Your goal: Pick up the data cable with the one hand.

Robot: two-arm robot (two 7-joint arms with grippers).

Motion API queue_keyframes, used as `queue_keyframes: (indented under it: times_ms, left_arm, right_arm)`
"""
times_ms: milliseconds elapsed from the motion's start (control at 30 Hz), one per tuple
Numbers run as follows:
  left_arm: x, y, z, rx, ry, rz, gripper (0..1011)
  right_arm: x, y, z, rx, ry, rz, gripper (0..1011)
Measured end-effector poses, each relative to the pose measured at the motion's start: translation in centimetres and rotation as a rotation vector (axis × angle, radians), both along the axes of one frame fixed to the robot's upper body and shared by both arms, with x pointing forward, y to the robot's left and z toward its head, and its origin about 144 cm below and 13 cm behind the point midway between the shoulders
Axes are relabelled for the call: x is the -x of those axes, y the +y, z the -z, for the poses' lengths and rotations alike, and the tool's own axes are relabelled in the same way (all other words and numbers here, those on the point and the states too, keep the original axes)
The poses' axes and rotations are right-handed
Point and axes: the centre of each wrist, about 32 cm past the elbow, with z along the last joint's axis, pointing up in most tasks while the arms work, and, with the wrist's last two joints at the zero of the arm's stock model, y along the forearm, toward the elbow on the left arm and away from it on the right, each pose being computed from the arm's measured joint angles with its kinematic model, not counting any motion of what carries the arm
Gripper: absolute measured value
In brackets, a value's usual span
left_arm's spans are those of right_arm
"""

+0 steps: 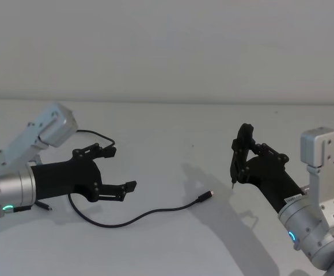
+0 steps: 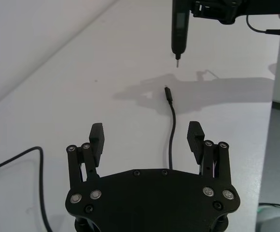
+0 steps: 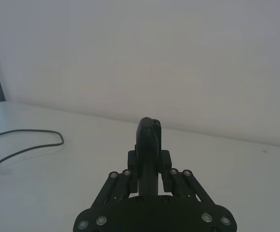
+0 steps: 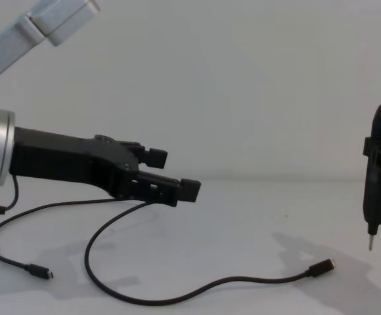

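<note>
The data cable [image 2: 171, 140] lies flat on the table [image 1: 173, 132], passing below the wide-open left gripper [image 1: 121, 169] and running away from it, plug [image 1: 205, 197] pointing toward the right gripper [image 1: 242, 156], which clamps a pen-like tool [image 1: 236, 164].

Readable text: none | Only marking: a small pale label [image 1: 293, 198] on the silver right wrist [image 1: 298, 217] | Its print was too small to make out | No brand, number or sign was legible.
</note>
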Motion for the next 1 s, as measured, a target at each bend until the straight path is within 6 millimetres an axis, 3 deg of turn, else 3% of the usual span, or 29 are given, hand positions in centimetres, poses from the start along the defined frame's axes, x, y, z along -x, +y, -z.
queue_keyframes:
  times_ms: [433,1000]
  left_arm:
    - [-1.3,-1.5,-0.2,-0.054,0.082,0.055,1001]
    - [-2.8,-4.4,1.5,-0.154,0.126,0.06,1001]
  right_arm:
    - [0.0,0.0,0.0,0.0,0.0,0.0,274]
    - [0.0,0.0,0.0,0.0,0.0,0.0,274]
